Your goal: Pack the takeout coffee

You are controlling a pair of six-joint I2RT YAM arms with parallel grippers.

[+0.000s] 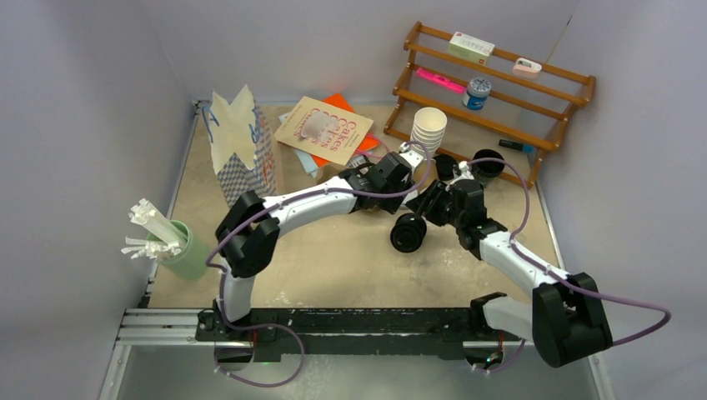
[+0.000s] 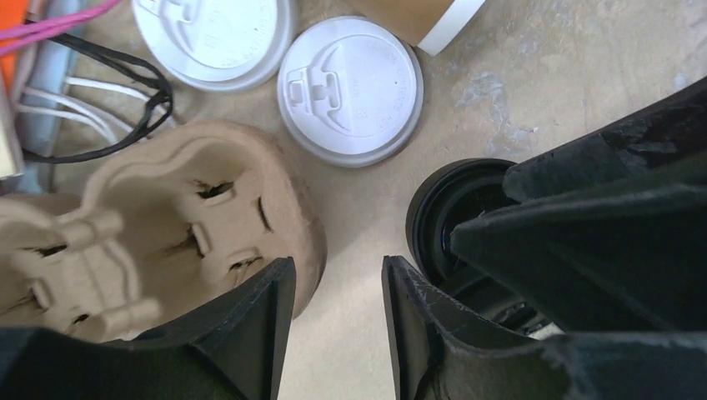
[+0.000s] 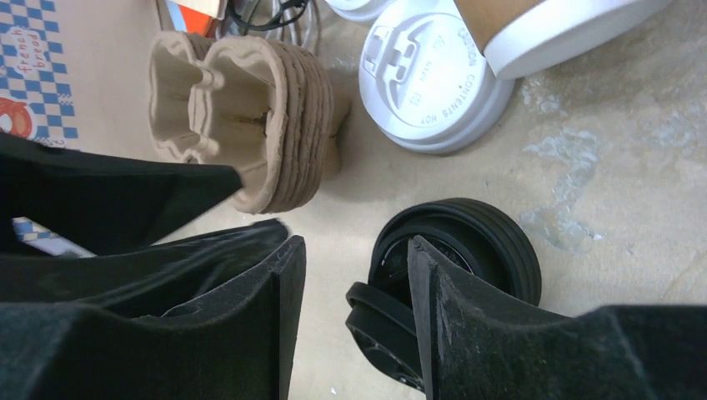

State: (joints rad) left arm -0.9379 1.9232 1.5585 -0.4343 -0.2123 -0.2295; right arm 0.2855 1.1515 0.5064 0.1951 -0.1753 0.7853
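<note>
A short stack of black lids sits on the table, and a loose black lid [image 3: 379, 329] leans against it. My right gripper [image 3: 355, 242] is open, with its right finger over the stack's rim and nothing between the jaws. My left gripper [image 2: 338, 262] is open and empty over bare table, between the brown cardboard carrier [image 2: 167, 208] and the black lids [image 2: 442, 208]. A brown paper cup with a white lid [image 3: 542, 25] lies on its side beyond them. In the top view both grippers [image 1: 400, 187] [image 1: 427, 207] are close together above the black lids [image 1: 408, 233].
Two loose white lids [image 2: 350, 87] [image 2: 213, 33] lie near the carrier. A tall stack of lidless white cups [image 1: 429, 129] and an open black cup [image 1: 488, 164] stand in front of the wooden rack [image 1: 500, 92]. A paper bag [image 1: 242, 146], a book [image 1: 325, 129] and a green straw holder [image 1: 183, 250] are to the left.
</note>
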